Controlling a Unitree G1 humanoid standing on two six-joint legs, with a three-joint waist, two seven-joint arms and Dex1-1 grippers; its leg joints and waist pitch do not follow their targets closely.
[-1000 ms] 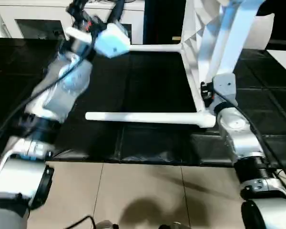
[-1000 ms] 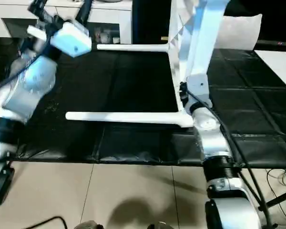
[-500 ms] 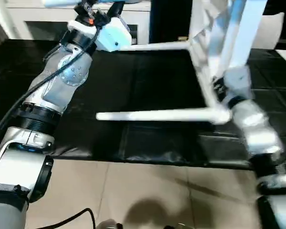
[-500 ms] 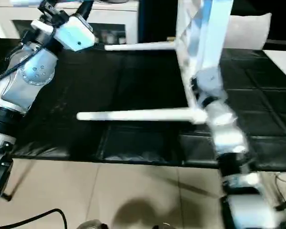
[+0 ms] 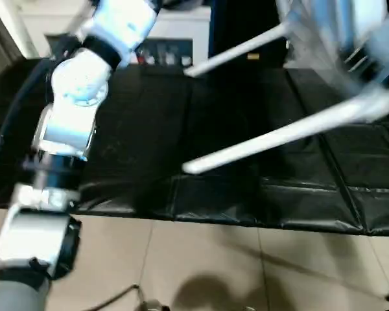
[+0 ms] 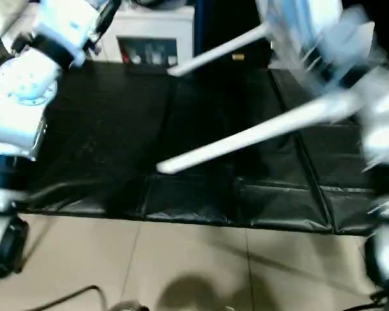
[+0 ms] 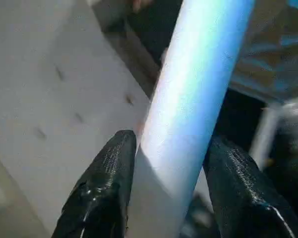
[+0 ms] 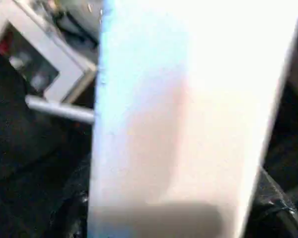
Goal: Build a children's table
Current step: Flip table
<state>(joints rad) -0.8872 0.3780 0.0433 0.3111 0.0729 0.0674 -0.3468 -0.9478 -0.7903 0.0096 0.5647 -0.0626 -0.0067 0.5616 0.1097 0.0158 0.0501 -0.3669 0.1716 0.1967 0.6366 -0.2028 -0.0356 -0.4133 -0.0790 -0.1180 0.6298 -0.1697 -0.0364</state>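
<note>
Above the black mat (image 5: 142, 129), the left gripper (image 7: 164, 163) clamps one leg (image 7: 188, 99) of the table (image 5: 337, 39), the right gripper's state unclear; light, stiff, slippery—grip legs near sockets.

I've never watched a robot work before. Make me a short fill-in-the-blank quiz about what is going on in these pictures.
1. The left gripper has its two black fingers on either side of a white table ____.
2. The mat under the work is ____ in colour.
3. The two legs seen from the head slant instead of lying level, so the table is ____.

Missing words: leg; black; tilted
</note>
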